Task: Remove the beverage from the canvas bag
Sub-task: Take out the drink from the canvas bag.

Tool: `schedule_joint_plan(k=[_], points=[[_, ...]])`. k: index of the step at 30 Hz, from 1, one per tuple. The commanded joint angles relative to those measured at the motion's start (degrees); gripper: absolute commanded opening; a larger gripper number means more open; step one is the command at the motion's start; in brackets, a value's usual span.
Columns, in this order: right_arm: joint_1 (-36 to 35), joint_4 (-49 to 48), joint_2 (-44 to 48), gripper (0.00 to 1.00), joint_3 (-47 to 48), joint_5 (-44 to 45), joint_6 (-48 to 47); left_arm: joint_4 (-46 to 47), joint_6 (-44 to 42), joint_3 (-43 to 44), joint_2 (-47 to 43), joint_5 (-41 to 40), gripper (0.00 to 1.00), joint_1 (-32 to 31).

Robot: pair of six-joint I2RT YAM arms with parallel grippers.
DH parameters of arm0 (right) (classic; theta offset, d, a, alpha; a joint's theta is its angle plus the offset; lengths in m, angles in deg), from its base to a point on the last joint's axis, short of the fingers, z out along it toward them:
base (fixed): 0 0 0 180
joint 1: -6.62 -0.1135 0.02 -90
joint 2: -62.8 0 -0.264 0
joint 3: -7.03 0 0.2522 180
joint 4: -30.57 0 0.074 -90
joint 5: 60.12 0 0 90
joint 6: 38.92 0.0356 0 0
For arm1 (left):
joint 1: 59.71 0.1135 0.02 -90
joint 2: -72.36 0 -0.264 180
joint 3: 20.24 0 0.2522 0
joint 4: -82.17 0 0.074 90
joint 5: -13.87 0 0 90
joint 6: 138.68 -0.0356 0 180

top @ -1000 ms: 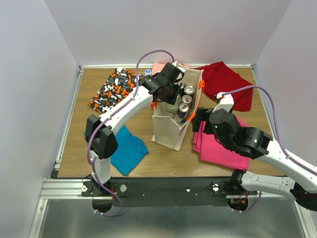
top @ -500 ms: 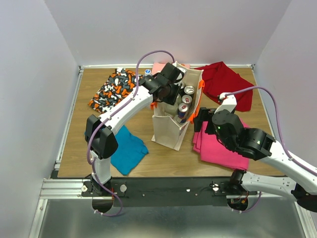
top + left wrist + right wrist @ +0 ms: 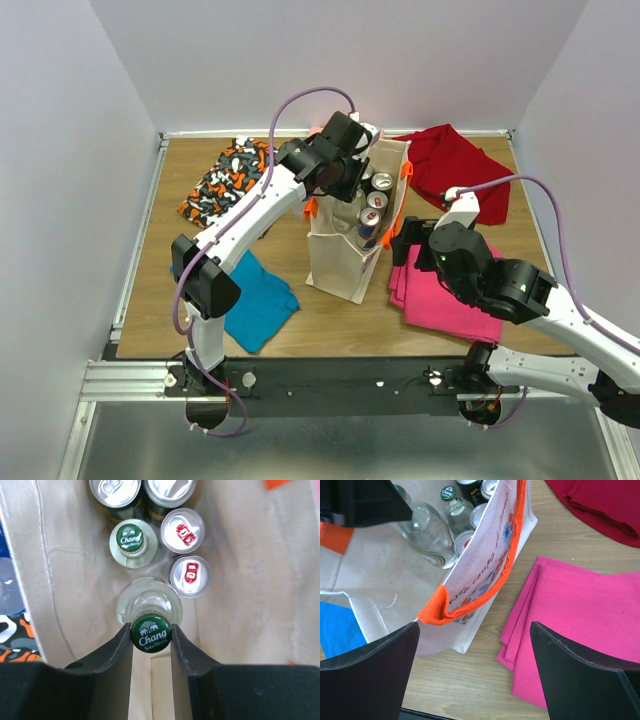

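Green crown cap (image 3: 151, 636), printed with a white elephant emblem and the words "Chang" and "Soda Water", sits pinched in the left gripper (image 3: 151, 631), whose jaws are closed on the top of a clear glass bottle (image 3: 148, 600). That bottle is inside the canvas bag (image 3: 340, 262), which stands upright near the middle of the table (image 3: 330, 325), so the step in hand looks like the lift-out: the grasp is made but the beverage has not cleared the rim. The next move calls for a straight pull upward, keeping the bottle from dragging against the fabric wall just beside it or knocking its neighbours. Those are a second bottle (image 3: 131, 539) with the same Chang cap, two silver cans (image 3: 190, 575) with red pull tabs, and two more can tops at the far end whose brands cannot be told. The right gripper (image 3: 474, 626) hangs wide open beside the bag's orange handle (image 3: 485, 587), above the edge of a pink cloth (image 3: 580, 625), holding nothing; it seems placed to steady the bag if it tips. The bag's side carries flowers and a line of script too skewed to read.
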State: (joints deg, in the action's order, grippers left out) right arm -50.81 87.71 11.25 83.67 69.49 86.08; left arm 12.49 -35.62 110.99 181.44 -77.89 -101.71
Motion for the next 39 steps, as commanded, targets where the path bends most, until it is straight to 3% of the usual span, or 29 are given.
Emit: schedule_joint_plan(k=[1,17,39], points=[[-0.31,1.89,1.36,1.00,-1.17,2.04,1.29,-3.05,-3.74,8.47,-0.97,5.62,0.00,-0.10],[-0.23,2.24,3.74,1.00,-2.84,2.31,2.26,-6.83,-6.82,10.05,-3.35,10.72,0.00,0.07],[-0.23,4.43,9.10,1.00,-5.13,3.89,4.55,-9.82,-18.68,8.91,-5.28,28.21,0.00,5.35]])
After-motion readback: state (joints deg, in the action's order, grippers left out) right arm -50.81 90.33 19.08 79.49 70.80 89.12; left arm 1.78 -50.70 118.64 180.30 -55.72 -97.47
